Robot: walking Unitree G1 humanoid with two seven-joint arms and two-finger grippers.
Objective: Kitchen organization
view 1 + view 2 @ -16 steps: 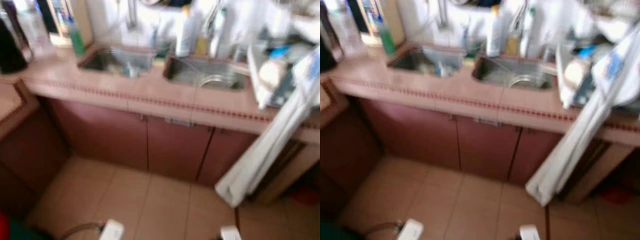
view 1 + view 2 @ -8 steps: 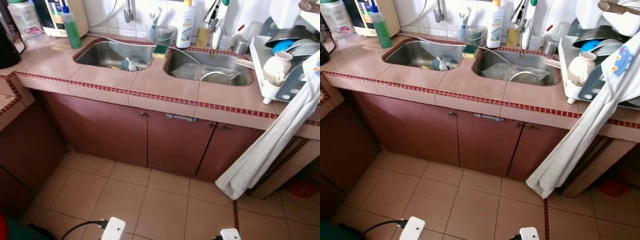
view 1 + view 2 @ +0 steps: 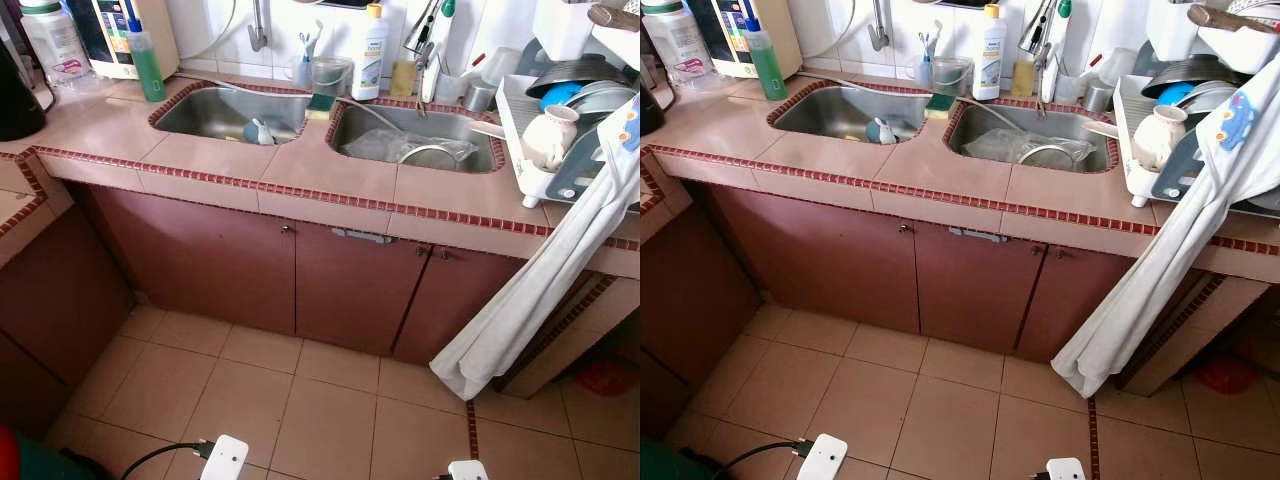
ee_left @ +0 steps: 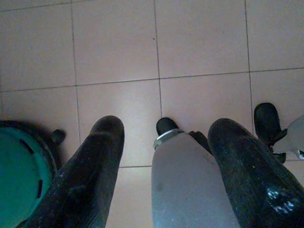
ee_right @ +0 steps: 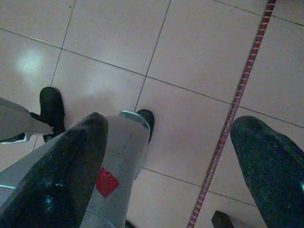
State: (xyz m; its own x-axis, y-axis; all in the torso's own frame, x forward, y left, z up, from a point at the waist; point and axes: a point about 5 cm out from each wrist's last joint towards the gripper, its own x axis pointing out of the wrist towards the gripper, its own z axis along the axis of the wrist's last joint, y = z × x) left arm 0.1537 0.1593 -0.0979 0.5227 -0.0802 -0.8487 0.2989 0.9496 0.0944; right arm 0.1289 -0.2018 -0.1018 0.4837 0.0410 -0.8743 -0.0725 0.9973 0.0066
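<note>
A pink tiled counter (image 3: 330,165) with a red trim holds a double steel sink. The left basin (image 3: 210,112) has a small pale item (image 3: 258,130) in it. The right basin (image 3: 440,122) holds a metal bowl (image 3: 432,153) and clear plastic. A sponge (image 3: 320,101) lies on the divider. A white dish rack (image 3: 518,115) with a cream jug (image 3: 550,140) stands at the right. My left gripper (image 4: 168,124) hangs open over the floor tiles, nothing between its fingers. My right gripper (image 5: 171,121) is open too, also above the floor.
A green bottle (image 3: 147,65), a white soap bottle (image 3: 372,52) and a black kettle (image 3: 15,95) stand along the counter. A white cloth (image 3: 540,290) hangs from the rack almost to the floor. Brown cabinet doors (image 3: 350,290) are shut. A green round object (image 4: 19,175) sits by my left side.
The head views were blurred a second ago and are sharp and steady now; the picture has shifted slightly. Nothing on the counter has moved.
</note>
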